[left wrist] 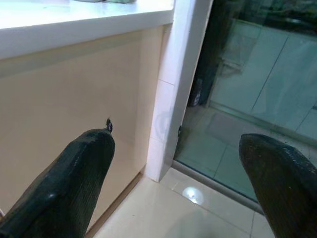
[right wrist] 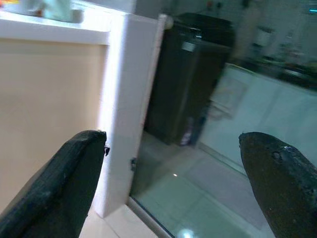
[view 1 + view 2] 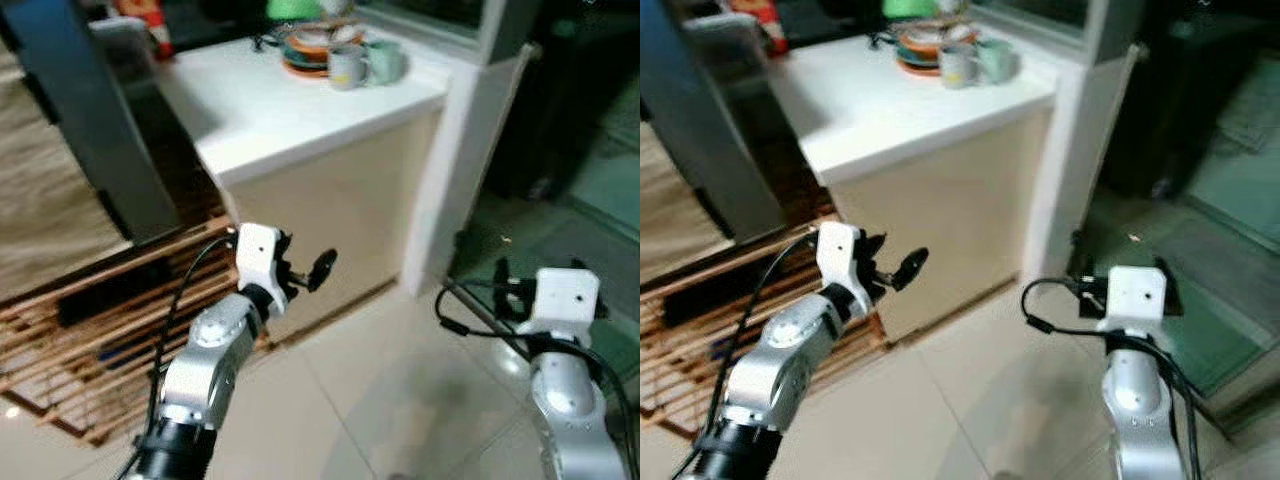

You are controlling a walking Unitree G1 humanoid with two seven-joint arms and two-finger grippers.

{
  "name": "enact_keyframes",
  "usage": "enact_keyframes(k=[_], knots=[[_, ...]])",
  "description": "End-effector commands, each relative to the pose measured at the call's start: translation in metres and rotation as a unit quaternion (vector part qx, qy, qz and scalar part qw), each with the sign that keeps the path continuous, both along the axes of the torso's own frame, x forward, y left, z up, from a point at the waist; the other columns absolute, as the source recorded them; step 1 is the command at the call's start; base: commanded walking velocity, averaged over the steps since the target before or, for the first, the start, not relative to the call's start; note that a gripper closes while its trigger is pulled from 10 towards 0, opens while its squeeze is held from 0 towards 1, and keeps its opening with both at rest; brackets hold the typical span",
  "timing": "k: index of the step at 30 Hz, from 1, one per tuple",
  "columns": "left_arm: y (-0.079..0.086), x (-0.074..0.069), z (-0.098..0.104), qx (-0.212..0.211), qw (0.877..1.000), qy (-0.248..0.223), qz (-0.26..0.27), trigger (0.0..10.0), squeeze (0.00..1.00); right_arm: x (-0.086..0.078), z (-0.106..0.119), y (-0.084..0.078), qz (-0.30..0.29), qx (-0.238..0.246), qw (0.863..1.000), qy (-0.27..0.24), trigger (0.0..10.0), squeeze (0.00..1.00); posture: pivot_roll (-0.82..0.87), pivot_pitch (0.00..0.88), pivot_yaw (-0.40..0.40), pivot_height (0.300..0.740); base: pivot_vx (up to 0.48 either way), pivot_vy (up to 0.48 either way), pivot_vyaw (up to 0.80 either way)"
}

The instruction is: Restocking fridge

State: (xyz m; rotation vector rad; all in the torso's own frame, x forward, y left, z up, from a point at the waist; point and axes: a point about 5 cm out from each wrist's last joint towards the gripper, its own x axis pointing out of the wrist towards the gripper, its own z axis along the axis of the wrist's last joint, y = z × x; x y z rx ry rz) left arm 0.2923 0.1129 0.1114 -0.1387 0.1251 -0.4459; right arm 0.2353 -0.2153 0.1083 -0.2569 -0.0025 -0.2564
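No fridge or goods for it can be made out. My left gripper (image 3: 305, 268) is held up in front of the beige cabinet front (image 3: 340, 215) under a white counter (image 3: 290, 115). In the left wrist view its fingers (image 1: 69, 183) stand wide apart with nothing between them. My right gripper (image 3: 510, 290) is raised near the white pillar (image 3: 450, 180), facing a glass pane. It is open too, its fingers (image 2: 59, 188) empty. A tall dark unit (image 2: 193, 74) stands behind the glass.
Stacked plates and two mugs (image 3: 345, 55) sit at the counter's far end. A wooden slatted rack (image 3: 90, 330) lies low at the left, beside a dark leaning panel (image 3: 90, 120). Pale floor tiles (image 3: 400, 390) stretch ahead between my arms.
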Motion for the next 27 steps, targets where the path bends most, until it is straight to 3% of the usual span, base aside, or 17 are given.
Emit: enact_keyframes(k=[1,5,8,12,18,23,27], knots=[[0.004,-0.001,0.007,-0.011,1.000,-0.008,0.009,10.0,0.00,0.000,-0.001,-0.001,-0.001,-0.003,1.000,0.005,10.0,0.73,-0.12,0.000,0.072,0.740,0.000,0.000,-0.66],[0.011,-0.013,-0.004,0.025,0.999,0.023,-0.027,10.0,0.00,-0.003,-0.001,-0.003,0.003,-0.010,1.000,0.011,10.0,0.74,-0.11,0.000,0.059,0.740,0.000,0.000,-0.66],[0.023,-0.016,-0.005,0.039,0.999,0.024,-0.014,10.0,0.00,-0.003,-0.005,-0.005,0.008,0.000,1.000,0.024,10.0,0.74,-0.10,0.000,0.041,0.740,0.000,0.000,-0.65],[0.021,-0.013,-0.002,0.045,0.999,0.011,-0.005,10.0,0.00,-0.002,-0.006,-0.005,0.010,0.002,1.000,0.026,10.0,0.75,-0.09,0.000,0.038,0.740,0.000,0.000,-0.65],[0.011,-0.013,0.011,0.022,1.000,-0.011,-0.010,10.0,0.00,-0.001,-0.007,-0.004,0.003,0.013,1.000,0.028,10.0,0.76,-0.10,0.000,0.049,0.740,0.000,0.000,-0.60],[0.011,-0.016,0.002,-0.001,0.999,0.032,-0.001,10.0,0.00,-0.004,-0.008,-0.004,0.001,0.016,0.999,0.031,10.0,0.76,-0.10,0.000,0.047,0.740,0.000,0.000,-0.59],[0.013,-0.018,-0.009,0.041,0.997,0.059,-0.006,10.0,0.00,-0.003,-0.008,-0.003,0.009,0.018,0.999,0.032,10.0,0.76,-0.10,0.000,0.044,0.740,0.000,0.000,-0.62]])
